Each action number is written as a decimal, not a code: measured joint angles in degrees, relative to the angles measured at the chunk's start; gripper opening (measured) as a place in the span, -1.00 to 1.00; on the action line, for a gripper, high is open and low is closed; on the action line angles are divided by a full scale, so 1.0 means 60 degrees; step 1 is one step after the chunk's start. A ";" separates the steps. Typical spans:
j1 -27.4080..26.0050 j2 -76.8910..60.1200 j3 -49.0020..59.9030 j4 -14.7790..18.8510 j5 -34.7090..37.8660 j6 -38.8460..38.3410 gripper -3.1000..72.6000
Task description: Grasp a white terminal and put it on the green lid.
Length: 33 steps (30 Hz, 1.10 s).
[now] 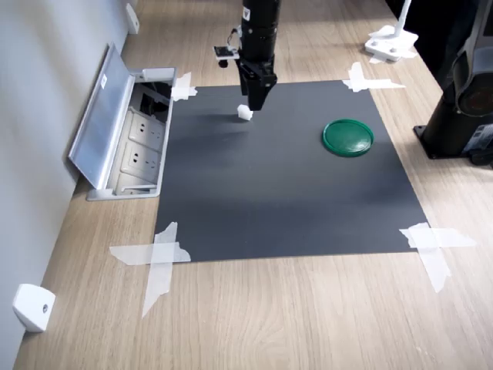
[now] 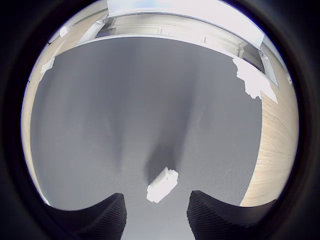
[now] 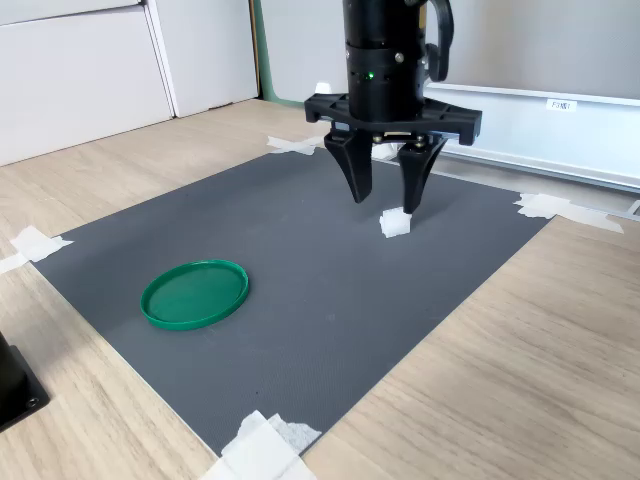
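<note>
Gripper [image 3: 385, 197]: jaws apart, empty, pointing down above the grey mat [image 3: 300, 290]. Terminal [image 3: 396, 223]: white, on the mat, below the open jaws, midway between the fingertips from side to side. Lid [image 3: 195, 294]: green, flat on the mat, well apart toward the second exterior view's left.

My arm [image 3: 385, 50] is a glossy black column with one small green light glowing on it. My gripper [image 3: 388, 196] has a black crossbar and two tapering black fingers [image 3: 357, 170] with ribbed tips.
</note>
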 joint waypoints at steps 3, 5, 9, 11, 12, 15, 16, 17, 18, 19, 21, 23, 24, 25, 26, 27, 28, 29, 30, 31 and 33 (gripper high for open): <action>0.0000 0.0167 -0.0068 0.0000 -0.0001 -0.0030 0.50; 0.0000 0.0239 -0.0067 0.0000 -0.0009 -0.0059 0.55; 0.0000 0.0363 -0.0067 0.0000 -0.0195 -0.0092 0.65; 0.0000 0.0420 -0.0067 0.0012 -0.0219 -0.0099 0.66; 0.0000 0.0444 -0.0067 0.0029 -0.0219 -0.0099 0.66; 0.0000 0.0514 -0.0067 0.0105 -0.0253 -0.0099 0.66; 0.0000 0.0523 -0.0067 0.0139 -0.0287 -0.0099 0.66; 0.0000 0.0523 -0.0067 0.0172 -0.0321 -0.0099 0.66; 0.0000 0.0523 -0.0067 0.0199 -0.0356 -0.0099 0.66; 0.0000 0.0525 -0.0067 0.0217 -0.0399 -0.0099 0.66; 0.0000 0.0532 -0.0067 0.0235 -0.0469 -0.0099 0.66; 0.0000 0.0532 -0.0067 0.0238 -0.0469 -0.0099 0.64; 0.0000 0.0532 -0.0067 0.0238 -0.0479 -0.0099 0.62; 0.0000 0.0532 -0.0067 0.0247 -0.0495 -0.0099 0.60; 0.0000 0.0547 -0.0067 0.0246 -0.0498 -0.0099 0.57; 0.0000 0.0571 -0.0067 0.0246 -0.0510 -0.0099 0.53; 0.0000 0.0596 -0.0067 0.0246 -0.0513 -0.0099 0.49; 0.0000 0.0634 -0.0067 0.0246 -0.0521 -0.0099 0.45; 0.0000 0.0670 -0.0067 0.0246 -0.0532 -0.0099 0.40; 0.0000 0.0694 -0.0067 0.0246 -0.0536 -0.0099 0.36; 0.0000 0.0717 -0.0067 0.0246 -0.0536 -0.0099 0.26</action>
